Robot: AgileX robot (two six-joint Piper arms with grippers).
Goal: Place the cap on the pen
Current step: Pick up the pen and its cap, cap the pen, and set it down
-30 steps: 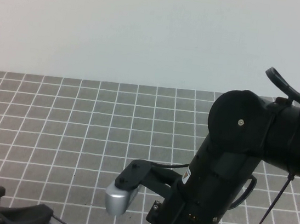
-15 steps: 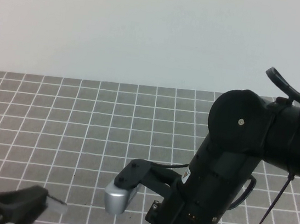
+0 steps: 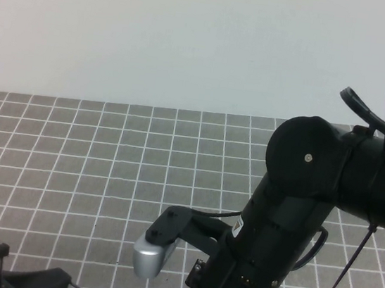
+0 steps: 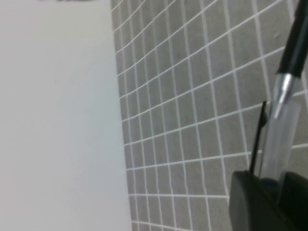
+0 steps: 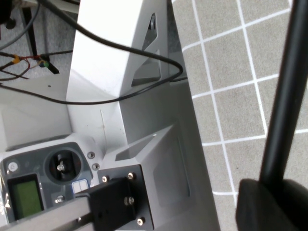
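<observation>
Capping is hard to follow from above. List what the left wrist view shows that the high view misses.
Left wrist only: a clear cap with the black pen at its mouth. High only: the right arm; the right gripper, holding the pen, is unseen. Both: the left gripper, near left, shut on the cap; the grid mat; pale wall.

— Left gripper (image 4: pixel 272 190)?
— Near-left corner of the mat (image 3: pixel 107 147), clamping the cap (image 4: pixel 278 139); the pen (image 4: pixel 296 43) has its end in the cap.
— Right gripper (image 5: pixel 274 192)?
— At the mat's near edge, beside the stand (image 5: pixel 110 72), clamping the pen.
</observation>
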